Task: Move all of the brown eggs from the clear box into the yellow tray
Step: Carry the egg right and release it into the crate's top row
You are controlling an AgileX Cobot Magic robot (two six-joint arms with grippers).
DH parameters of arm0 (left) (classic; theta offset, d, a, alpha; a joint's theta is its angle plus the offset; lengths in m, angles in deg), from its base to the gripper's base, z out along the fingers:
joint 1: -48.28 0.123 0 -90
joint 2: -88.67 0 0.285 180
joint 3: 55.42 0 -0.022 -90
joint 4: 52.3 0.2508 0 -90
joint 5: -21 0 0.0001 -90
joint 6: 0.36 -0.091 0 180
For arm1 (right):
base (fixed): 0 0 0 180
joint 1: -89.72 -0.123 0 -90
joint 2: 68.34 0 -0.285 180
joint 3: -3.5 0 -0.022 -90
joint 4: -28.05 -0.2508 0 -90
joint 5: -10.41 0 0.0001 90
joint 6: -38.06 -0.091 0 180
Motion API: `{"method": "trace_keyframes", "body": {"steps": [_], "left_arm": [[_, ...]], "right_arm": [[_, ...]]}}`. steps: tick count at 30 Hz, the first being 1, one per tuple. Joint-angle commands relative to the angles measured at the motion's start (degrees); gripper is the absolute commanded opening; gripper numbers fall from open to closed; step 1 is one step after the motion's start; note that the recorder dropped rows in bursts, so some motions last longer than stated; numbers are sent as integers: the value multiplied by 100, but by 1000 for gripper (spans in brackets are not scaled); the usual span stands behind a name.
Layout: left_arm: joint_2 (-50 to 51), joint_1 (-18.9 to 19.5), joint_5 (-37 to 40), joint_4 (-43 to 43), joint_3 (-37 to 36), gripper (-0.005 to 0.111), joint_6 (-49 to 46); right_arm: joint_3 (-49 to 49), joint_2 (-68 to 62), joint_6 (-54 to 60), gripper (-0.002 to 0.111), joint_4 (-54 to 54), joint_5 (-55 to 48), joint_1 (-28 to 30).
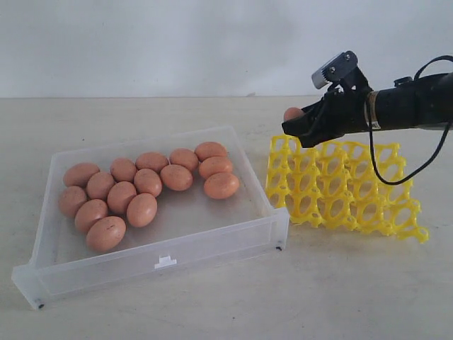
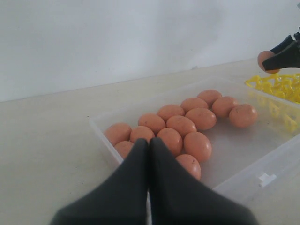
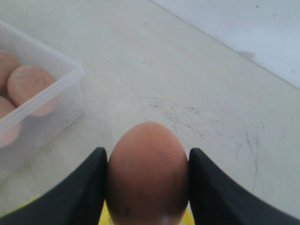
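Observation:
Several brown eggs [image 1: 148,183] lie clustered in the clear box [image 1: 212,244] on the left of the exterior view; they also show in the left wrist view as brown eggs [image 2: 182,125]. The yellow tray [image 1: 354,191] stands to the right of the box with its cups bare. My right gripper [image 1: 296,122] hovers above the tray's far left corner, shut on one brown egg [image 3: 147,173] that fills the gap between its fingers. My left gripper [image 2: 149,142] is shut with nothing in it, away from the box.
The box's near wall carries a small white tab [image 1: 165,261]. A black cable [image 1: 396,166] loops down from the right arm over the tray. Bare tabletop [image 1: 318,290] lies in front of the box and tray; a pale wall stands behind.

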Motion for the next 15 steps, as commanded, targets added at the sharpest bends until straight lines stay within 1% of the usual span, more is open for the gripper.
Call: {"method": "trace_keyframes", "body": {"steps": [1,4,6,7,10,11,12,13,15], "left_arm": [[-17,-3,-28,-1,15,-4,-3],[-17,-3,-28,-1,15,-4,-3],[-17,-3,-28,-1,15,-4,-3],[-17,-3,-28,-1,15,-4,-3],[-17,-3,-28,-1,15,-4,-3],[-17,-3,-28,-1,15,-4,-3],[-17,-3,-28,-1,15,-4,-3],[-17,-3,-28,-1,15,-4,-3],[-17,-3,-28,-1,15,-4,-3]], "right_arm": [[-25,-61,193,0,-143,-144,-61],[-25,-146,103,2,-143,-203,-61],[-25,-166,103,6,-143,-112,-61],[-25,-171,103,10,-143,-111,-61],[-25,-171,-13,26,-143,-111,-61],[-25,-171,-66,41,-143,-111,-61],[-25,-171,-98,48,-143,-111,-61],[-25,-171,-165,60,-143,-111,-61],[-25,-171,-174,66,-143,-111,-61]]}}
